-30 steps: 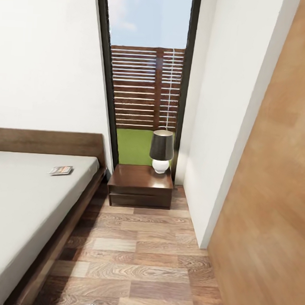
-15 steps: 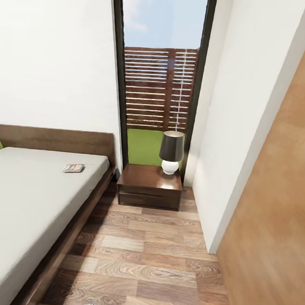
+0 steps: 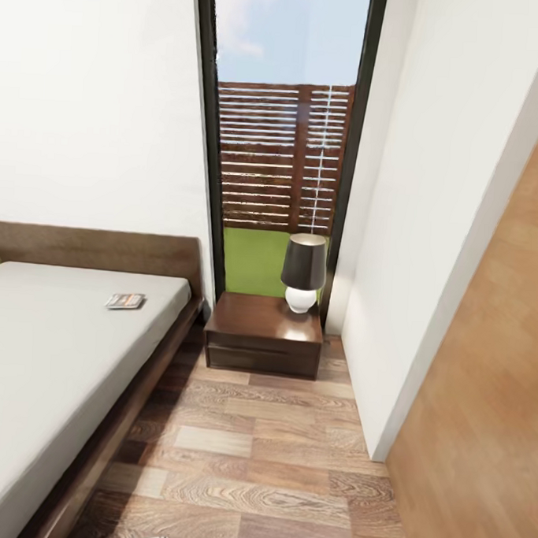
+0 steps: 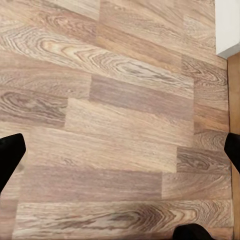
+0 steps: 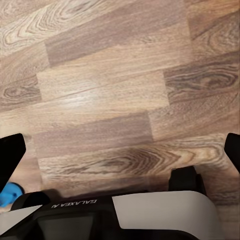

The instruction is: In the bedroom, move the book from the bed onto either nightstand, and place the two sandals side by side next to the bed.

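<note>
Book (image 3: 125, 301) lies on the bed (image 3: 51, 368) near the headboard, nightstand (image 3: 264, 332) beside it bearing a lamp (image 3: 303, 272) that a careless placing could topple; both grippers (image 4: 120, 150) (image 5: 120, 150) hang spread and empty over the floor.

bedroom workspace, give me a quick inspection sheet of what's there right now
surface: wood-plank floor, bare where seen.
job's things: book lies flat on the bed near the headboard; nightstand stands beside the bed, under the window; a blue bit, maybe a sandal, at the right wrist view's edge.
clutter: lamp on the nightstand.
grippers: left gripper and right gripper open, empty, over floor.
cables: nothing seen.
surroundings: white walls, tall window, slatted fence, grass.
</note>
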{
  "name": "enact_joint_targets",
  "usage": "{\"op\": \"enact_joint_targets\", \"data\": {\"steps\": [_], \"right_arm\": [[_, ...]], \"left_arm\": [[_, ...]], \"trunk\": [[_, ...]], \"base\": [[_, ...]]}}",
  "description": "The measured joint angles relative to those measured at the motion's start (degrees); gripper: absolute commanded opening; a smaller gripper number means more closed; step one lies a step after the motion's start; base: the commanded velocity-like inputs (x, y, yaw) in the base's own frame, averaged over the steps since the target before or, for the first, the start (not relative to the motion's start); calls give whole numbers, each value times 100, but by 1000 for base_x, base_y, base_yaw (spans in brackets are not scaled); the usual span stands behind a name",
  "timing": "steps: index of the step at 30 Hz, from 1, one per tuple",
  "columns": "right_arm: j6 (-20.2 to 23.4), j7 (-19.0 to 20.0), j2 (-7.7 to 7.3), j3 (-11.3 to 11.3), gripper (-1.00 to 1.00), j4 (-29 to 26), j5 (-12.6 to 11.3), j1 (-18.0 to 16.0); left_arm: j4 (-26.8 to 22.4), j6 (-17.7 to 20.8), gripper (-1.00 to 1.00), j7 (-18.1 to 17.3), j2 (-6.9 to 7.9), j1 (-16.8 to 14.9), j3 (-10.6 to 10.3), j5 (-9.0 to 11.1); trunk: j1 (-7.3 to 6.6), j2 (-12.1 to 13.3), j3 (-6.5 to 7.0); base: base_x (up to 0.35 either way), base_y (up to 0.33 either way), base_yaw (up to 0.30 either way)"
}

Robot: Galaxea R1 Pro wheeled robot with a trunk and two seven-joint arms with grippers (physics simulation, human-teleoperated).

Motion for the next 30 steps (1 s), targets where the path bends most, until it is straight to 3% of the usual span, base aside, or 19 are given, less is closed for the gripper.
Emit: {"op": "enact_joint_targets", "data": {"steps": [12, 30], "right_arm": [[0, -1, 0, 0, 100, 0, -1, -1], [0, -1, 0, 0, 100, 0, 2, 0]], "left_arm": [[0, 0, 100, 0, 0, -1, 0, 0], [0, 0, 100, 0, 0, 0, 0, 1]], "trunk": [[0, 0, 0], [-1, 0, 0]], "base": [[50, 0, 0], [262, 0, 0]]}}
